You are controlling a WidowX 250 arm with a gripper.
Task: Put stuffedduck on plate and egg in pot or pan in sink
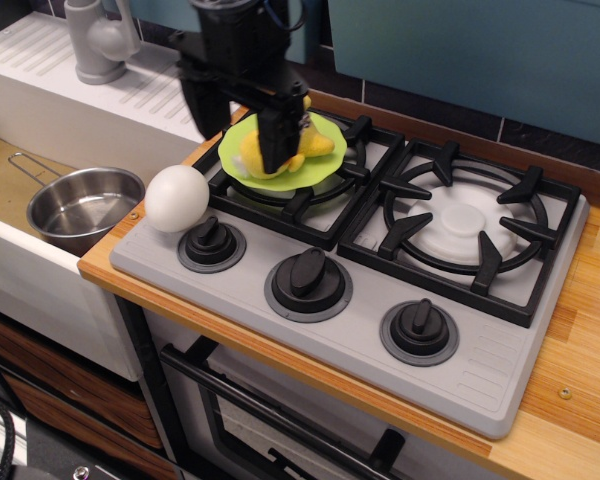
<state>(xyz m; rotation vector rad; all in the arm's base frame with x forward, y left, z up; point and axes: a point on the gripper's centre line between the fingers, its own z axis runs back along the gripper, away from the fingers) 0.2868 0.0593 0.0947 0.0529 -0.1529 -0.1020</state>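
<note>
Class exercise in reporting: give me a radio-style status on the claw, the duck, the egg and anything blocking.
Claw open, above plate's left edge. Stuffedduck on plate, released. Egg on stove corner, pot waiting in sink. Nothing blocking.

No text, label, brand, number or sign can be read anywhere in the frame. The stove knobs (308,273) along the lower centre and the grey hob panel (480,375) carry no legible markings.

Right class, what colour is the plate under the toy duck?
Lime green; the plate on the left burner shows clearly in the only camera view, observation.image.
</note>
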